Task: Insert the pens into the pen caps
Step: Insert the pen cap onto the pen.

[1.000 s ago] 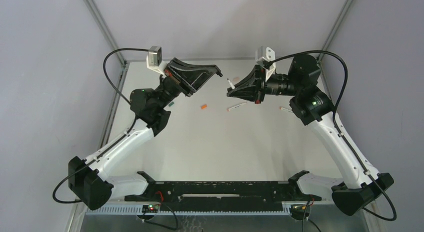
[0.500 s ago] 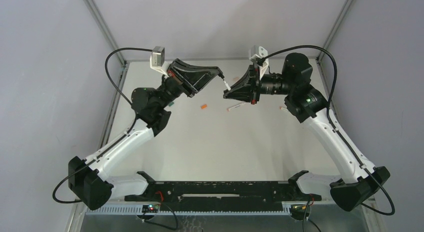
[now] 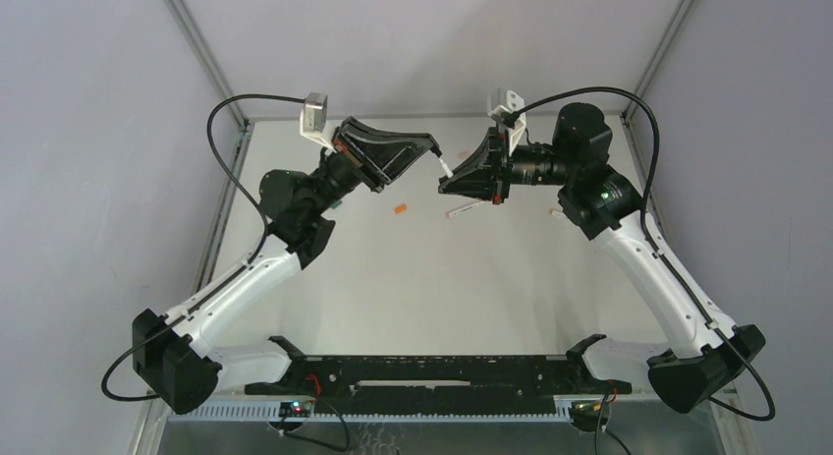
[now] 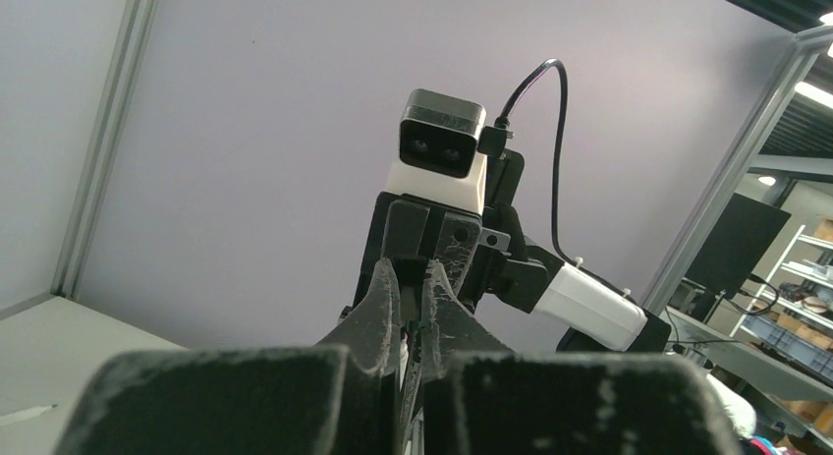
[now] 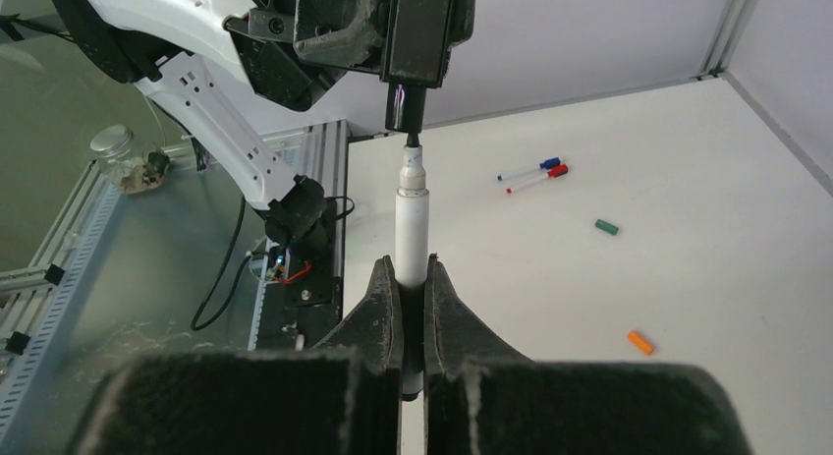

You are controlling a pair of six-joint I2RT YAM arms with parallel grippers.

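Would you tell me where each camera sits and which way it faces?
Top external: above, behind the bases, facing down at the table; both arms show.
Left wrist: faces past the left end effector at the right wrist camera.
Right wrist: faces past the right end effector, shut on a pen, at the black cap.
Top and right wrist share the orange cap.

Overhead view from behind, wrist views close, left tool facing right tool
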